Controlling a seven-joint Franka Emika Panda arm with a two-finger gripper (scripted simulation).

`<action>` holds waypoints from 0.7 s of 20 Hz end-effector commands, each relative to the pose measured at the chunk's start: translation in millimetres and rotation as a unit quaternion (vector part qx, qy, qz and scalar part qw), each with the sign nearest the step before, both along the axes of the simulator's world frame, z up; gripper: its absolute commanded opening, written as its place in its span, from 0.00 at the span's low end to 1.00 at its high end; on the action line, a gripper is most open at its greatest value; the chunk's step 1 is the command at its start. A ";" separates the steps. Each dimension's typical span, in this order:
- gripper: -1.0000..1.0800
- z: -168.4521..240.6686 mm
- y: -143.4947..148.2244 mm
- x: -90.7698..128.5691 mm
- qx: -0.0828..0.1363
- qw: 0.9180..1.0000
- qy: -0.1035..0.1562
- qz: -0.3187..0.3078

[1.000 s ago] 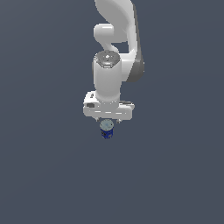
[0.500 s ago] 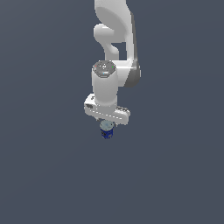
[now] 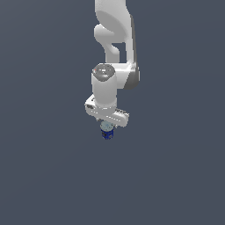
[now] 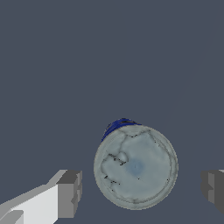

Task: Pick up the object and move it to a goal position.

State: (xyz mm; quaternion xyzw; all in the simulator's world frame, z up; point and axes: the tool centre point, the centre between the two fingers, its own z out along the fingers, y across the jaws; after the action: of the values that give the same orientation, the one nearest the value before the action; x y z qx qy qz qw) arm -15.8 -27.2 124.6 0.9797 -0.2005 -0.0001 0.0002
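The white arm [image 3: 115,52] hangs down from above in the exterior view, ending in a white gripper [image 3: 107,127] whose body is tilted, its crossbar sloping down toward the exterior view's right. Directly below the gripper sits the can [image 3: 107,131], a small blue cylinder with a pale silver-grey top, narrower than the gripper's crossbar. Its top and its blue side down to the base show beneath the white housing.

The wrist view looks straight down onto the can [image 4: 135,166]. Its round grey top, marked with dark crackled lines and a faint bluish spot at the centre, fills the space between the two fingers, and a sliver of blue wall shows along one edge. One grey fingertip [image 4: 69,194] stands on one side of the can and the other on the opposite side, at the edge of the picture. A clear gap of dark background separates each pad from the can's rim, so the jaws are spread wide and touch nothing. The can lies between them, slightly nearer to neither in any marked way.

The background is a plain dark grey-blue surface [image 3: 48,167] in both views.
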 end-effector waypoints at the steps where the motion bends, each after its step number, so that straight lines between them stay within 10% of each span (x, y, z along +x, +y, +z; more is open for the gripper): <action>1: 0.96 -0.2 0.0 0.1 0.000 1.000 0.000 0.000; 14: 0.96 -48.1 -0.1 -1.1 0.000 1.000 0.000 -0.003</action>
State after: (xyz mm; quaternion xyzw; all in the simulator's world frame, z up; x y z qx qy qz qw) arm -17.4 -27.4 80.8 0.9792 -0.2029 -0.0006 0.0002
